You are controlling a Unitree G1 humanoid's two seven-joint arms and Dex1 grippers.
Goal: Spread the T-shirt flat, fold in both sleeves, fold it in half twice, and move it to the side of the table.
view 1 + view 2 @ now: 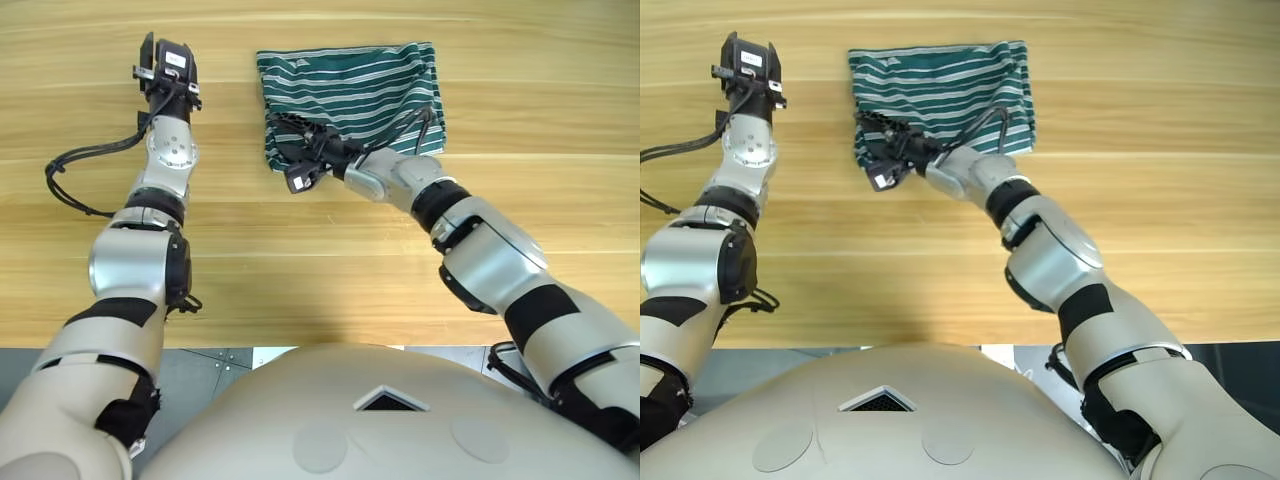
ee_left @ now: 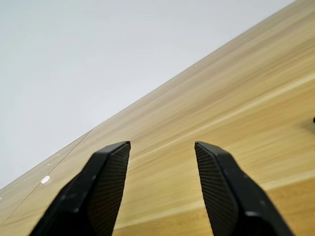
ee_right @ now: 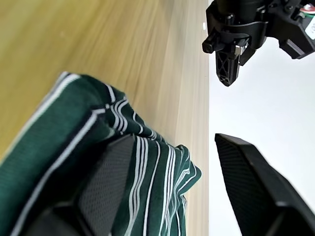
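T-shirt (image 1: 350,85) lies folded small, far centre of the table (image 1: 300,260); step in hand looks like the move aside. Right gripper (image 3: 172,145) part open at its near-left corner, one finger against the cloth, gripping nothing. Left gripper (image 2: 162,147) open and empty, well left. Next: pinch all layers, then drag.

Light: we see bright, even light from above on the table (image 1: 300,260).
Sheen: we see a pale gloss along its far planks.
Wrist views: we find the backdrop beyond the table washed out white.
Focus: we see the shirt (image 3: 59,147) soft near the lens; the left fingers (image 2: 106,187) show crisp texture.
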